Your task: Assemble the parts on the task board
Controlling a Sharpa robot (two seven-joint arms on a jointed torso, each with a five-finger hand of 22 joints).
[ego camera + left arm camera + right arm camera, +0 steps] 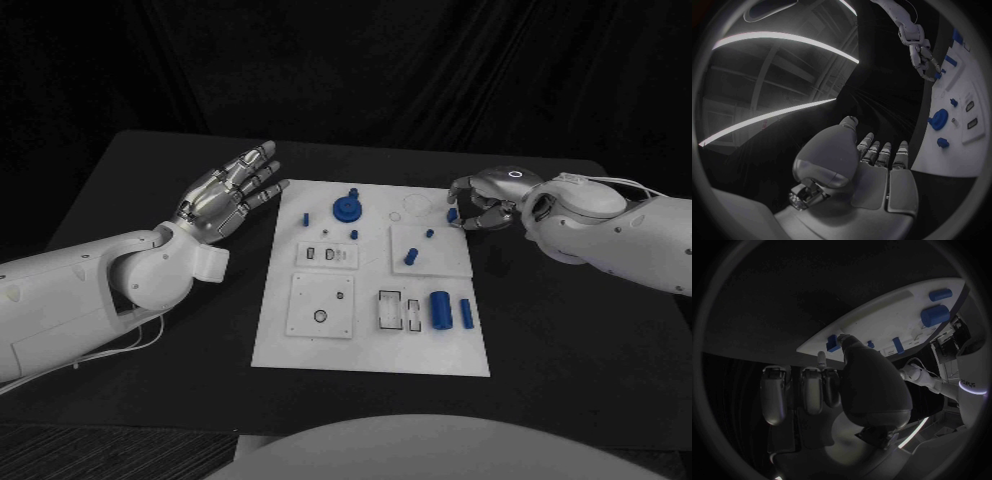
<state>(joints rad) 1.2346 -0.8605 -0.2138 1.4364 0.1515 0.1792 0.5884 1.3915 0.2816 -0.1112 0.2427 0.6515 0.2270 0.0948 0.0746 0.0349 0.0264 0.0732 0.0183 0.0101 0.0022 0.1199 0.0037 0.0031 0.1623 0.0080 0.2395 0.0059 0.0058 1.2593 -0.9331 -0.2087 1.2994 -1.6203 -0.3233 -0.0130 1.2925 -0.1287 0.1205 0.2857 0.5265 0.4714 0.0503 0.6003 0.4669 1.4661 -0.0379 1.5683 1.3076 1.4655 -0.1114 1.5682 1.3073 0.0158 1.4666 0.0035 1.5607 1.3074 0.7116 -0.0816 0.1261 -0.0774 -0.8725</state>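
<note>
The white task board lies in the middle of the black table. On it are a round blue gear-like part, short blue pegs and two blue cylinders near its right edge. My right hand is curled over the board's far right corner, where thumb and a finger are still part open around a small blue part. The right wrist view shows this small blue part at the thumb tip, against the board's edge. My left hand hovers open with fingers spread, just off the board's far left corner.
Raised white blocks with slots and round holes sit on the board's near half. Bare black table lies around the board on all sides. In the left wrist view the board lies beyond my left hand.
</note>
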